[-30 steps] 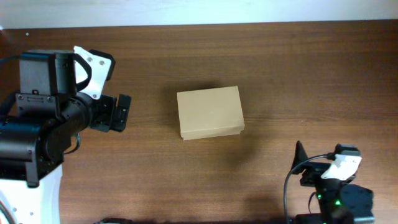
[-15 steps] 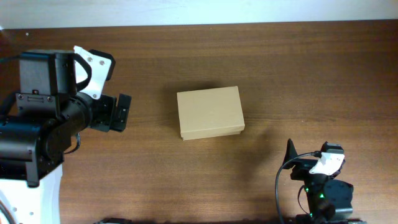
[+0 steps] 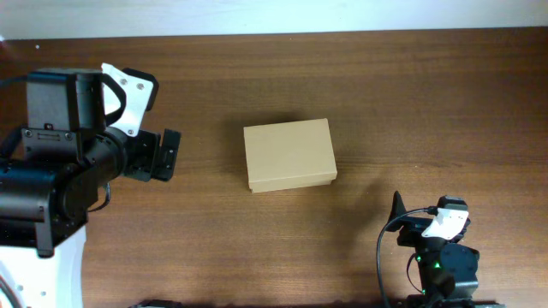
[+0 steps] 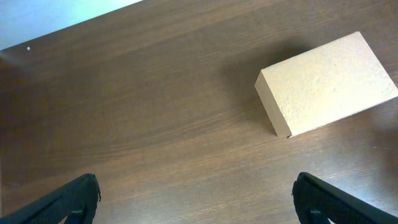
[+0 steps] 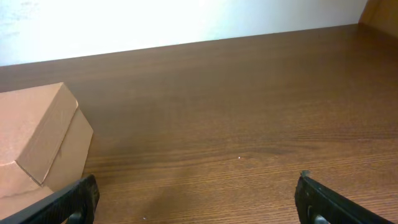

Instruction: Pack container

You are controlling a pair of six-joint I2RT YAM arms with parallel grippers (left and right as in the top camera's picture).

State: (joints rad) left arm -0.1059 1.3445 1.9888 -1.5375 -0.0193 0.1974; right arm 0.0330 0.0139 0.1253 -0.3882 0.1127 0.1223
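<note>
The container [image 3: 289, 154], a plain tan cardboard box with its lid down, lies in the middle of the brown table. My left gripper [image 3: 167, 154] is to its left, open and empty, pointing toward the box with a gap of bare table between them. In the left wrist view the box [image 4: 326, 84] lies at the upper right, well ahead of the spread gripper [image 4: 196, 190]. My right gripper [image 3: 398, 210] sits near the front edge, right of and nearer than the box, open and empty. In the right wrist view the box [image 5: 37, 143] shows at the left edge, beyond the gripper [image 5: 198, 190].
The dark wood table [image 3: 411, 94] runs back to a white wall along the far edge. The left arm's black and white body [image 3: 60, 162] fills the left side. A black cable [image 3: 383, 248] loops by the right arm.
The right arm has shifted left along the front edge. The left arm and the box have not moved.
</note>
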